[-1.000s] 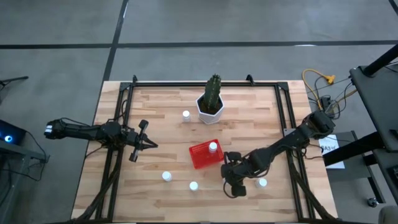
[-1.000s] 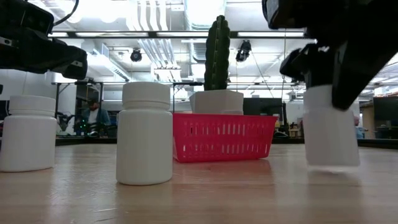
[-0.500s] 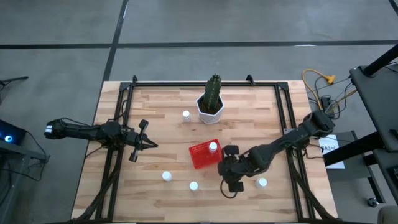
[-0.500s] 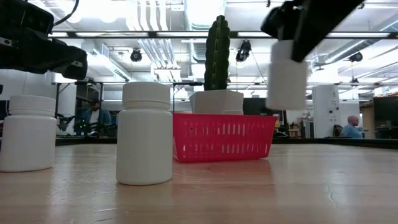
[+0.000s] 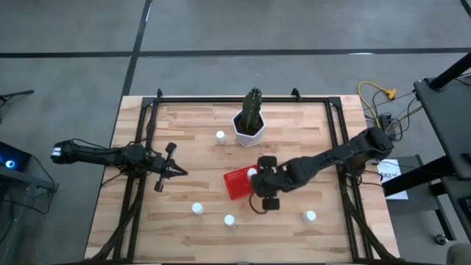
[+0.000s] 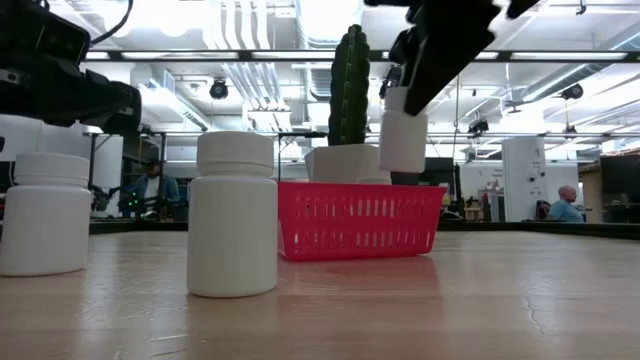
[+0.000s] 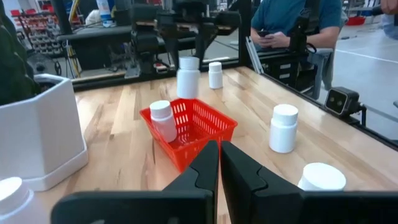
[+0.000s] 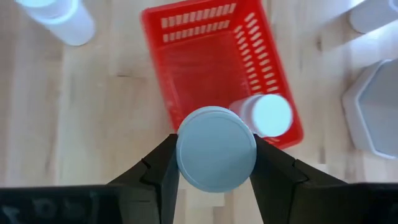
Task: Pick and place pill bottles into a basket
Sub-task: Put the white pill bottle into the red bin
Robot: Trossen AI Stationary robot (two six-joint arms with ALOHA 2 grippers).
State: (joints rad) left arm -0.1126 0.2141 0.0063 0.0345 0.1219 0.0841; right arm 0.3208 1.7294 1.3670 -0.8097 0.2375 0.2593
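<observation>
Starting at the left of the high view, we see the left gripper (image 5: 174,170) hanging over the left-centre of the table (image 5: 191,125), its fingers pressed together on nothing; in its own wrist view the two dark fingers (image 7: 199,169) meet with no gap.

Moving right along the lower part of the frame, we find two pill bottles standing on the wood: one at lower left of centre (image 5: 196,208) and one just right of it (image 5: 229,219). Higher up, another bottle (image 5: 220,135) stands just left of the white plant pot (image 5: 249,126) with its cactus, near the top centre.

At the centre sits the red basket (image 5: 237,185), with one bottle (image 5: 252,173) already standing in its upper right corner.

Next we come to the right gripper (image 5: 266,193), at the basket's right edge, its arm reaching in from the right side of the frame. Its jaws are narrowed around a pill bottle (image 8: 216,149), clamped at both sides. In the low view that held bottle (image 6: 403,140) hangs upright in the air above the basket's (image 6: 358,219) right end, clear of the rim.

Farthest right, in the lower right part of the table, a last bottle (image 5: 310,216) stands alone.
</observation>
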